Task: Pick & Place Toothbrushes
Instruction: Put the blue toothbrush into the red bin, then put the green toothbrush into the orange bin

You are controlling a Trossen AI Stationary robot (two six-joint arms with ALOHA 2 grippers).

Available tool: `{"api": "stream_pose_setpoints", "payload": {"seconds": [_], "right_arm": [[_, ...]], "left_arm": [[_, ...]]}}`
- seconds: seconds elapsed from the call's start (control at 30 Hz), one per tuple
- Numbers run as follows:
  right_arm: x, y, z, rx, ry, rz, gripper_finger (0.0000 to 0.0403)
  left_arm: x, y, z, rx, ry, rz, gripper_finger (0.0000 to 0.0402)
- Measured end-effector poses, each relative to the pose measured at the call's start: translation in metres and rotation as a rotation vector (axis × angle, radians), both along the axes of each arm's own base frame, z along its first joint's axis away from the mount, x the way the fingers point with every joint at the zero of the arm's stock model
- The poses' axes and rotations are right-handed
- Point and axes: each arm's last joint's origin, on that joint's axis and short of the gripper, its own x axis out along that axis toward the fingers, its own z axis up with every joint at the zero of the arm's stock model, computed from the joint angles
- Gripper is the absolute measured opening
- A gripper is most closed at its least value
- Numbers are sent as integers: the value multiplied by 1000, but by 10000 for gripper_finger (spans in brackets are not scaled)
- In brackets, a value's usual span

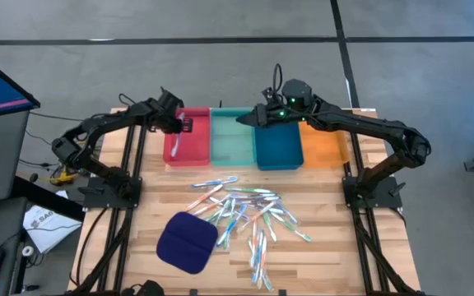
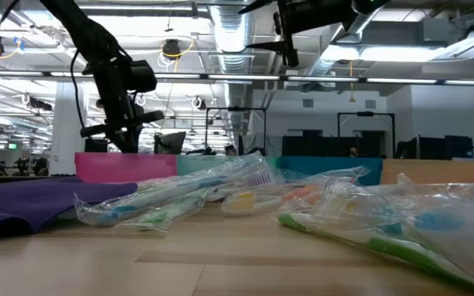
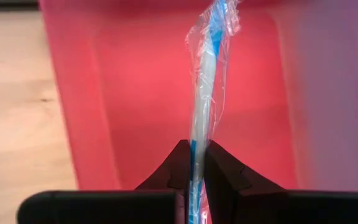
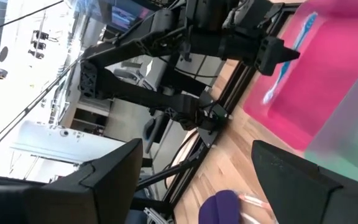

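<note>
My left gripper [image 1: 179, 125] is above the red tray [image 1: 189, 152] and is shut on one wrapped white-and-blue toothbrush [image 3: 209, 81]. The right wrist view shows this toothbrush [image 4: 289, 53] against the tray's red floor. My right gripper [image 1: 249, 119] hovers open and holds nothing, high over the teal tray [image 1: 231, 136]. The other toothbrushes [image 1: 245, 215] lie loose in clear wrappers, in a pile on the wooden table [image 1: 327, 255]. They fill the near ground of the low view [image 2: 220, 193]. My left gripper pinches the toothbrush's handle [image 3: 196, 163] through its clear wrapper, between the two fingers [image 3: 224, 177]. The fingers slant steeply down from above. The longer part runs on past the fingertips toward the red tray's floor. I cannot tell whether its far end touches the floor.
A blue tray [image 1: 276, 146] and an orange tray [image 1: 323, 146] stand in the row to the right of the teal one. A dark blue cloth pad [image 1: 186, 242] lies at the near left of the pile. Each arm's base frame [image 1: 109, 191] stands at a table side.
</note>
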Motion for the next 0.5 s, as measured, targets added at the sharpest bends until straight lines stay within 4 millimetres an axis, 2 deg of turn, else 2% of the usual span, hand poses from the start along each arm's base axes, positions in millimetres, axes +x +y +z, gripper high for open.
{"api": "stream_pose_setpoints", "payload": {"seconds": [0.27,0.5], "right_arm": [[0,0,0,0,0,0,296],[0,-1,0,0,-1,-4,296]], "left_arm": [[0,0,0,15,26,-24,70],[0,0,0,20,32,-34,81]]}}
